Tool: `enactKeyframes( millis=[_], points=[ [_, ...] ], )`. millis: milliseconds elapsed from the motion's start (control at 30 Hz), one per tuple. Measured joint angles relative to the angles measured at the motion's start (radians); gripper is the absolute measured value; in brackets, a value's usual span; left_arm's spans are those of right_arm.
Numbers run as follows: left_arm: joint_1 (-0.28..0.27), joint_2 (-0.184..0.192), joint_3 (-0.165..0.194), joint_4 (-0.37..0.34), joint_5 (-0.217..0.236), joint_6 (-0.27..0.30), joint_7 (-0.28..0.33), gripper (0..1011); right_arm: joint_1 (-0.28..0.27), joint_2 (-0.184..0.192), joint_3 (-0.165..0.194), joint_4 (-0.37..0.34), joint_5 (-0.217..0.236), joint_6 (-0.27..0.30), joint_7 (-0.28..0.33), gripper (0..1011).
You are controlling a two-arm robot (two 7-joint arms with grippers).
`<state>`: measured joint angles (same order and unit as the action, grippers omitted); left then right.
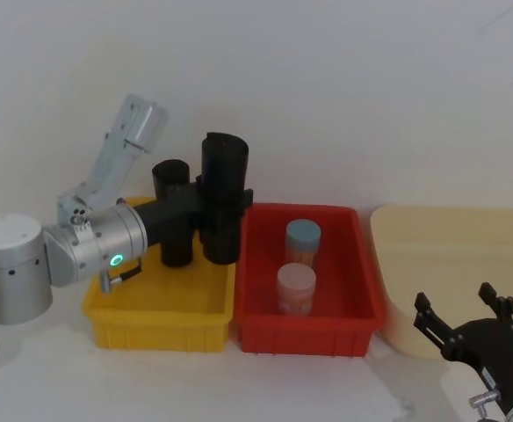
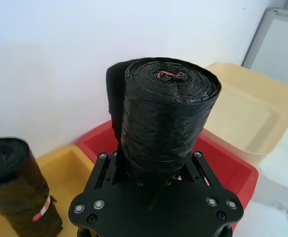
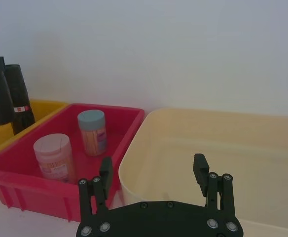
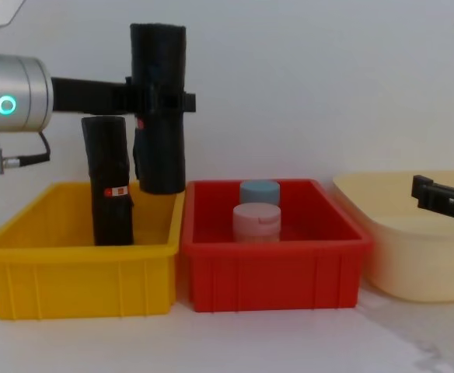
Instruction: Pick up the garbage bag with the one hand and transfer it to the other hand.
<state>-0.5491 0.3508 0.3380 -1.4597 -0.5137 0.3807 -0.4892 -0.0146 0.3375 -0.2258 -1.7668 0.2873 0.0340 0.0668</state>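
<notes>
The garbage bag [image 1: 224, 176] is a thick matte-black roll held upright over the right end of the yellow bin [image 1: 160, 312]. Its lower end hangs about level with the bin's rim. My left gripper [image 1: 230, 204], on the green-lit silver wrist, is shut on the garbage bag's [image 4: 158, 155] middle from the left. In the left wrist view the garbage bag [image 2: 166, 118] stands between the two fingers [image 2: 102, 160]. My right gripper [image 1: 457, 299] stands open and empty at the lower right, before the cream tub [image 1: 441, 246], far from the roll.
A slimmer black roll [image 4: 109, 183] with a red-and-white label stands in the yellow bin, just left of the held roll. The red bin [image 1: 309, 338] beside it holds a blue-lidded jar [image 1: 302, 239] and a pink-lidded jar [image 1: 296, 288]. A white wall runs close behind.
</notes>
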Motion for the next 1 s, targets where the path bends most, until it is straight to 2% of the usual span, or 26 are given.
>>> enactKeyframes(
  millis=[400,767,1000],
  points=[
    [-0.054,-0.017,0.032,0.058,-0.011,-0.013,-0.041,439,0.000,0.000,0.000,0.000,0.000,0.000,0.000,1004],
    [-0.092,-0.056,0.074,0.145,-0.023,-0.041,-0.086,439,0.000,0.000,0.000,0.000,0.000,0.000,0.000,1005],
    [-0.121,-0.088,0.097,0.210,-0.031,-0.084,-0.118,439,0.000,0.000,0.000,0.000,0.000,0.000,0.000,1005]
  ],
)
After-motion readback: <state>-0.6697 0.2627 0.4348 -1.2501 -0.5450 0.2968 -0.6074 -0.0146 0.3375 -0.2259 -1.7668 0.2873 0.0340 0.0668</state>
